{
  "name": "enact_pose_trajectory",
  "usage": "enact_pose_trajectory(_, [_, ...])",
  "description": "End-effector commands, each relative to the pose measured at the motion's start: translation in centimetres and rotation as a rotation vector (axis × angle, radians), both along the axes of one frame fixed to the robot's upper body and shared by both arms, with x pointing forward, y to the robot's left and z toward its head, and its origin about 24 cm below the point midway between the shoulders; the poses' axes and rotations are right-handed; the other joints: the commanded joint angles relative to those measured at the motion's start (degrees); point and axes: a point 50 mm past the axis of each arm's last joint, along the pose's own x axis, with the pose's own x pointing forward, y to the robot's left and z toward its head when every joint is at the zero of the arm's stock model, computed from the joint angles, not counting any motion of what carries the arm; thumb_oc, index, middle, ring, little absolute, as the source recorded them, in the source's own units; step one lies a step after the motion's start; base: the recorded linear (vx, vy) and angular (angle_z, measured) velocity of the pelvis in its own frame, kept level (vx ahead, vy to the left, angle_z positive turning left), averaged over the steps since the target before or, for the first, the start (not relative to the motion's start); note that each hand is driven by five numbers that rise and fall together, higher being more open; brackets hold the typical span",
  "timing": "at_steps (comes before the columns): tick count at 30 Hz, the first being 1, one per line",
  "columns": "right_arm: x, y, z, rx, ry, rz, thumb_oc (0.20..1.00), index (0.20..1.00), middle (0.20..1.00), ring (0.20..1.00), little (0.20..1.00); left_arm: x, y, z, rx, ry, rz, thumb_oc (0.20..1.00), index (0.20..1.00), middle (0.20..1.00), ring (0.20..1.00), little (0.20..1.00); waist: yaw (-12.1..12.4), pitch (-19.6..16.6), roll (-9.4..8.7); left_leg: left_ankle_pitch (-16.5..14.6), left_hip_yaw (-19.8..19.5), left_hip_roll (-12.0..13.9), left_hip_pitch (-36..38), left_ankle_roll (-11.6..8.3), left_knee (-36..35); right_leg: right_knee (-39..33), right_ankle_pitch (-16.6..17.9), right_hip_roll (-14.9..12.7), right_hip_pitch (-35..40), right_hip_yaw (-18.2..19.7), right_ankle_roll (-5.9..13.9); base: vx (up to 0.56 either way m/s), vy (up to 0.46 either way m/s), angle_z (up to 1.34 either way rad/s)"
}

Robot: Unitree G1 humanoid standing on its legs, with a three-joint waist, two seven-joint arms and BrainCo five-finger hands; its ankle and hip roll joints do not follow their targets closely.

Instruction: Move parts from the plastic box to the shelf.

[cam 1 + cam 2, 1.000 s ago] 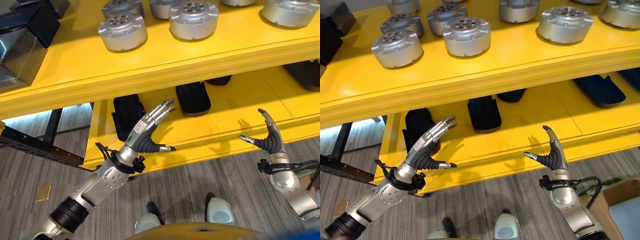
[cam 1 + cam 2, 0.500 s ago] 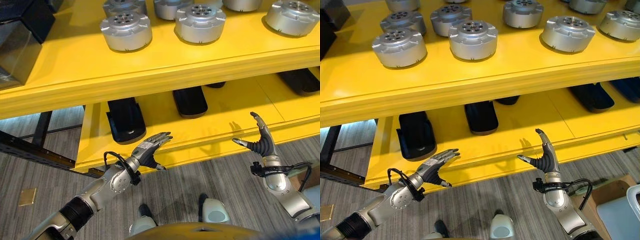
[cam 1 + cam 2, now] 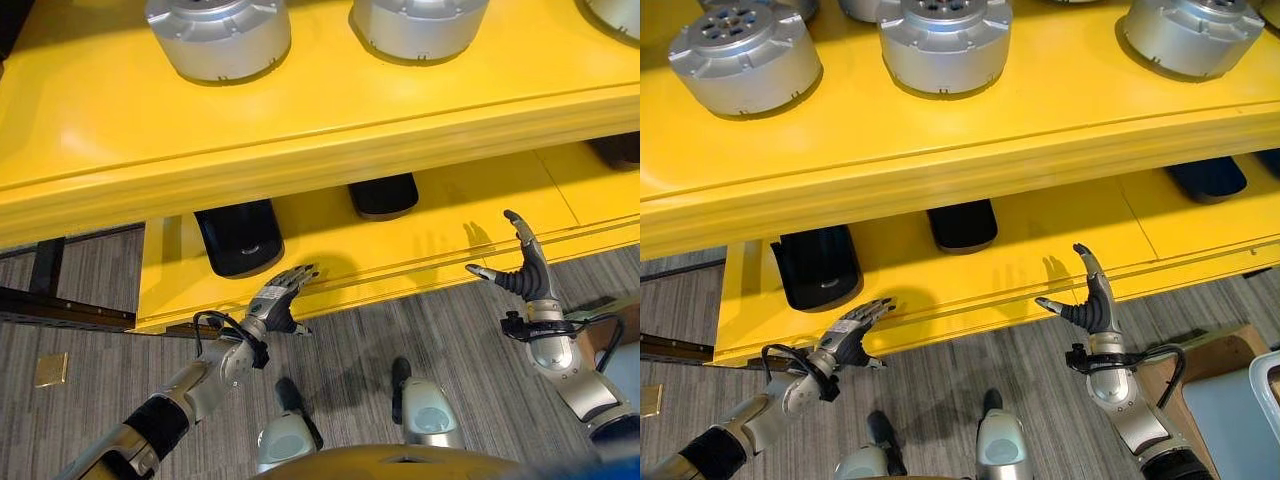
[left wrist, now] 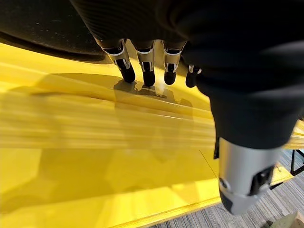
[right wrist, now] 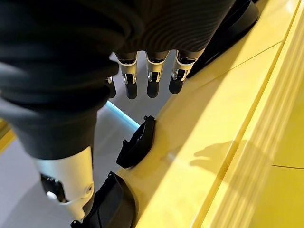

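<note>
Several round silver parts [image 3: 218,35] stand on the yellow shelf's upper board [image 3: 300,125]. Black moulded parts [image 3: 238,235] lie on the lower board [image 3: 450,215]. My left hand [image 3: 275,300] is open, with its straight fingers [image 4: 145,69] reaching to the lower board's front edge and nothing in it. My right hand [image 3: 525,275] hangs open and empty in front of the same edge, farther right, thumb spread from its fingers [image 5: 152,78]. Three black parts [image 5: 135,147] show past that hand in the right wrist view.
Grey carpet lies in front of the shelf. A black metal frame [image 3: 60,305] runs off at the left, with a small yellow square [image 3: 50,368] on the floor near it. A pale box on a brown one [image 3: 1240,400] sits at the lower right.
The camera has moved nearer to the shelf. My left hand has dropped from beside the black part to the lower board's front edge. The right hand has barely moved.
</note>
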Motion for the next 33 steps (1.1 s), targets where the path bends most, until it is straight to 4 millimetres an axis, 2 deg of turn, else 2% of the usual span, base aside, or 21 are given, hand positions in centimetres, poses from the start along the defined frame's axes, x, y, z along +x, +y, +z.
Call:
enact_pose_trajectory(1, [0.3, 0.1, 2.6, 0.009, -0.143, 0.023, 1.000, 1.000, 1.000, 1.000, 1.000, 0.9, 2.0, 0.5, 0.053, -0.056, 0.109, 1.000, 1.000, 1.000, 1.000, 1.000, -0.2, -0.8, -1.38, -3.5, 0.1, 2.7, -1.7, 0.34, 7.7, 0.9, -0.3, -1.7, 1.8, 0.0, 2.50, 0.00, 0.000, 0.00])
enact_pose_trajectory(8, [-0.1, -0.2, 2.4, 0.013, -0.136, 0.012, 1.000, 1.000, 1.000, 1.000, 1.000, 0.3, 5.4, -0.7, 0.117, -0.038, 0.347, 1.000, 1.000, 1.000, 1.000, 1.000, 0.0, -1.1, -1.00, -3.7, -0.2, 2.1, -1.6, 0.61, 7.6, 0.7, -0.3, -1.8, 2.1, -0.1, 2.36, 0.00, 0.000, 0.00])
enact_pose_trajectory(15, [-0.2, -0.5, 2.5, 0.015, -0.132, -0.005, 1.000, 1.000, 1.000, 1.000, 1.000, -1.1, 7.0, -2.1, 0.162, 0.019, 0.451, 1.000, 1.000, 1.000, 1.000, 1.000, 0.2, -1.3, -0.41, -3.7, -0.5, 1.7, -1.1, 0.50, 7.3, -0.1, 0.1, -2.1, 2.5, -0.2, 2.51, 0.00, 0.000, 0.00])
enact_pose_trajectory(25, [-0.1, -0.6, 2.6, 0.012, -0.125, -0.006, 1.000, 1.000, 1.000, 1.000, 1.000, -2.2, 7.5, -3.2, 0.187, 0.058, 0.458, 1.000, 1.000, 1.000, 1.000, 1.000, 0.4, -1.1, 0.40, -3.8, -1.1, 1.2, -1.4, 0.54, 7.0, 0.4, -0.2, -2.5, 2.1, -0.4, 2.44, 0.00, 0.000, 0.00])
enact_pose_trajectory(33, [0.0, -0.7, 2.7, 0.007, -0.128, -0.007, 1.000, 1.000, 1.000, 1.000, 1.000, -2.3, 6.8, -3.4, 0.201, 0.067, 0.394, 1.000, 1.000, 1.000, 1.000, 1.000, 0.2, -0.8, 0.73, -3.9, -1.1, 1.0, -1.5, 0.60, 6.9, 0.6, -0.4, -2.7, 1.8, -0.4, 2.46, 0.00, 0.000, 0.00])
